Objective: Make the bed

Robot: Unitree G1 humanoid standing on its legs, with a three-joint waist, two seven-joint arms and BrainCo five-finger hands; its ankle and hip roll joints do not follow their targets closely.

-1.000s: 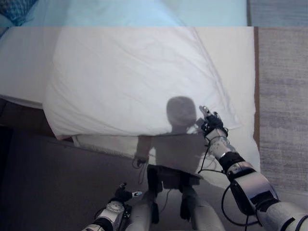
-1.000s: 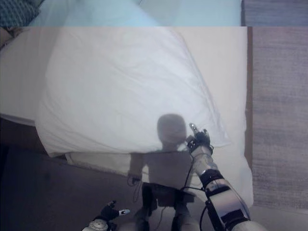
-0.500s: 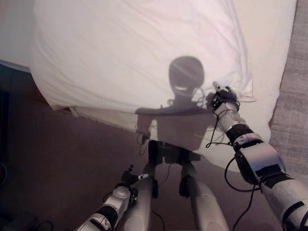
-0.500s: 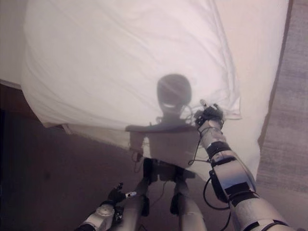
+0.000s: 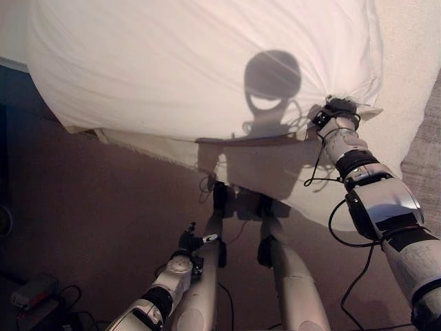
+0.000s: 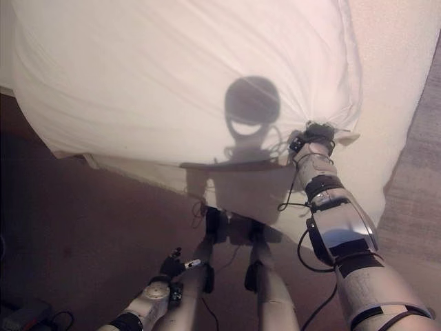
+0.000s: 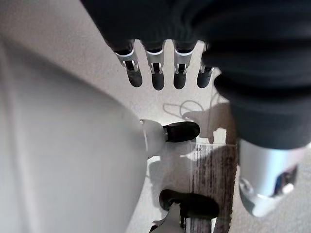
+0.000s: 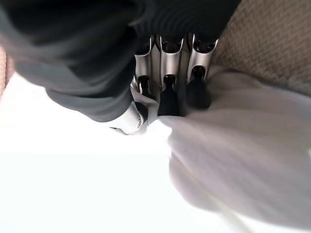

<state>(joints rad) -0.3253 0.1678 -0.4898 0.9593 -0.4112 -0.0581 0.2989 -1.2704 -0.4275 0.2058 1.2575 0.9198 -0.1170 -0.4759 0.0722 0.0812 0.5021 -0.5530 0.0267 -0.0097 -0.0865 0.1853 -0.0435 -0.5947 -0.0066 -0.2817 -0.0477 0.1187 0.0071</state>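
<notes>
A big white duvet (image 5: 172, 62) lies across the bed, its near edge hanging over the side. My right hand (image 5: 337, 114) is at the duvet's near right corner, shut on it, and the cloth bunches into creases around it. In the right wrist view the fingers (image 8: 167, 97) curl into the white cloth (image 8: 243, 160) and pinch it. My left hand (image 5: 189, 241) hangs low over the floor, away from the bed, its fingers (image 7: 155, 73) relaxed and holding nothing.
A cream sheet on the mattress (image 5: 413, 83) shows to the right of and under the duvet. Brown carpet (image 5: 83, 207) lies before the bed, a grey rug (image 5: 426, 162) at the right. A small box with cables (image 5: 31, 293) sits on the floor at lower left.
The camera has tilted down and moved closer to the bed. My right hand's fingers, stretched out over the duvet corner before, have curled shut on it and the cloth now bunches there.
</notes>
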